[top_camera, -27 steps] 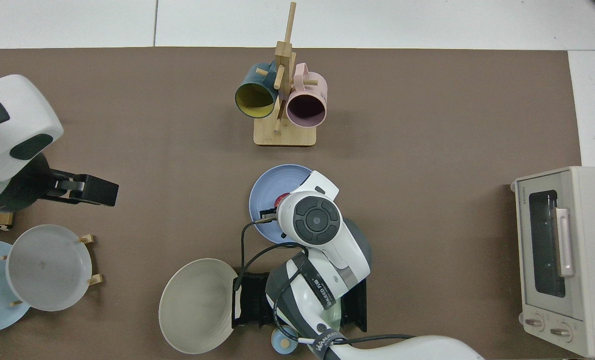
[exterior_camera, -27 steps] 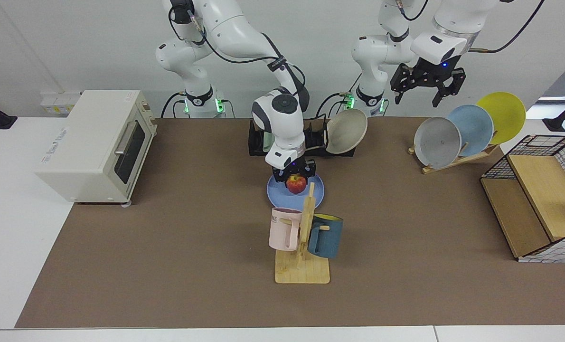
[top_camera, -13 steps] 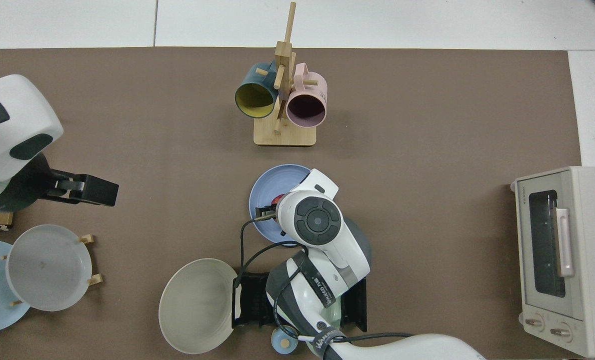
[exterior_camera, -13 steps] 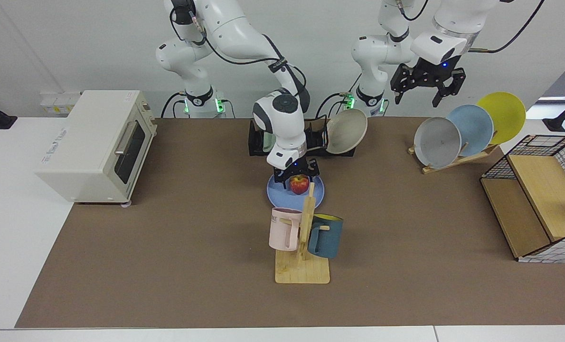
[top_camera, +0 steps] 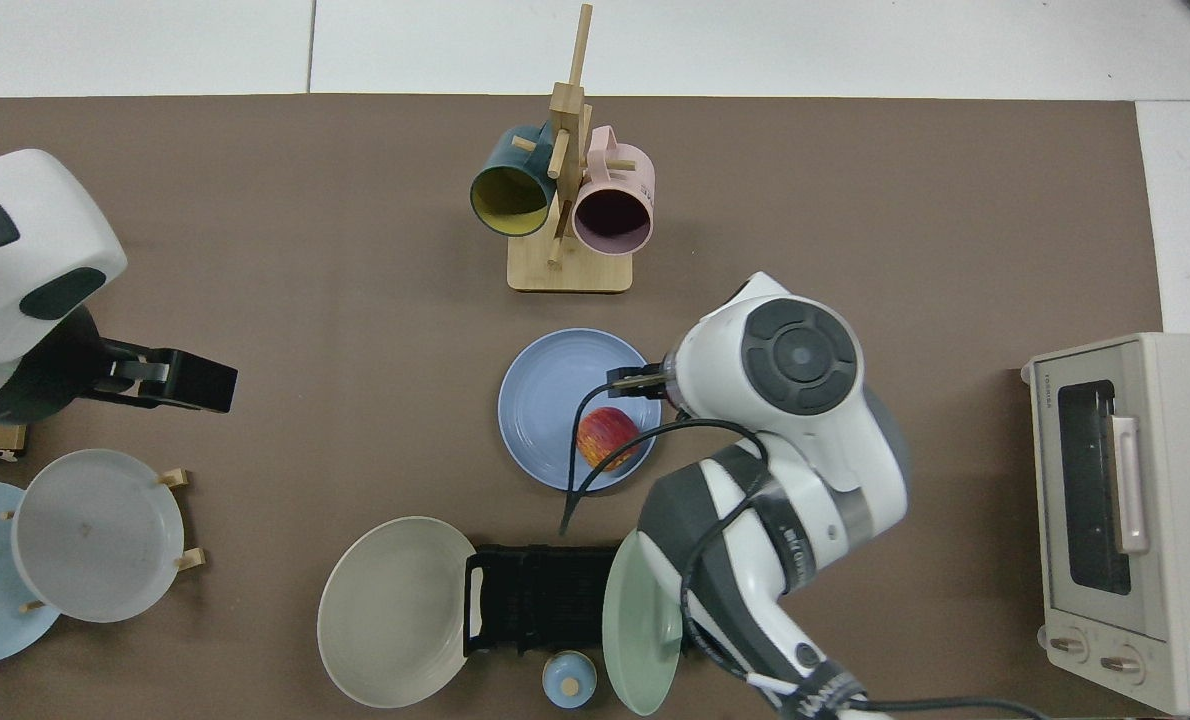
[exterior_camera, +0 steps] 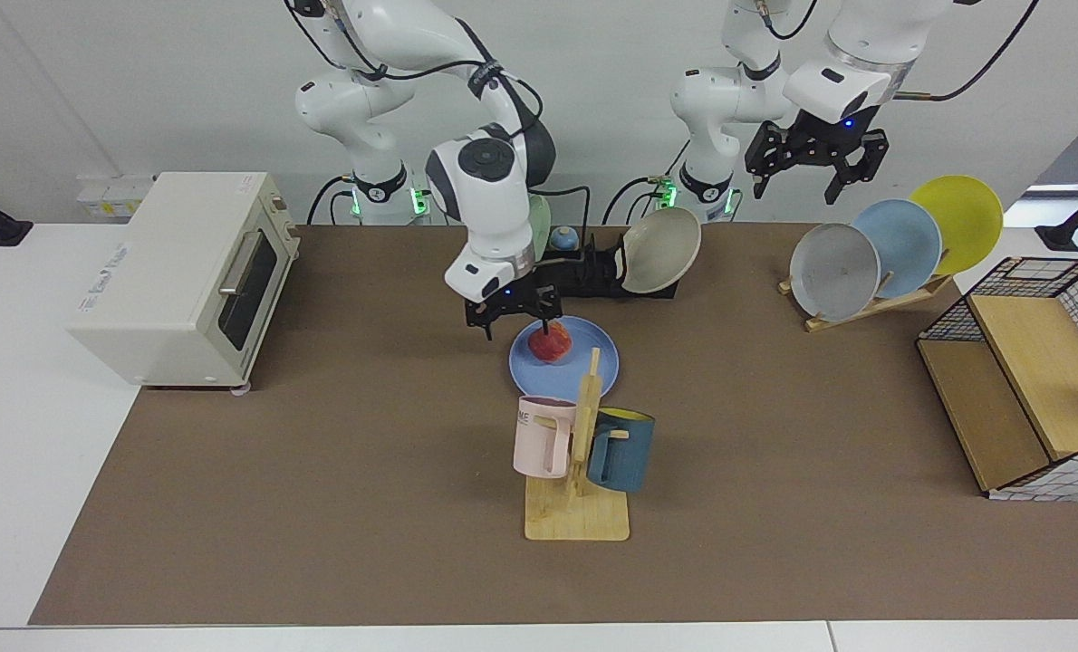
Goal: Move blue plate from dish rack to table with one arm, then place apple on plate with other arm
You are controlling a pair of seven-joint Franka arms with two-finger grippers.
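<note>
The apple [exterior_camera: 549,344] lies on the blue plate [exterior_camera: 593,349], free of the right gripper [exterior_camera: 514,317], whose fingers hang spread just above it. The left gripper [exterior_camera: 815,172] waits spread, well apart from the plate.

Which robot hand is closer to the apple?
The right one. The right gripper hangs open just above and beside the apple on the blue plate. The left gripper waits, open, far off above the wooden plate stand.

2 white Franka arms, blk grippers, blk cables, green base LEDs, blue wrist lights
</note>
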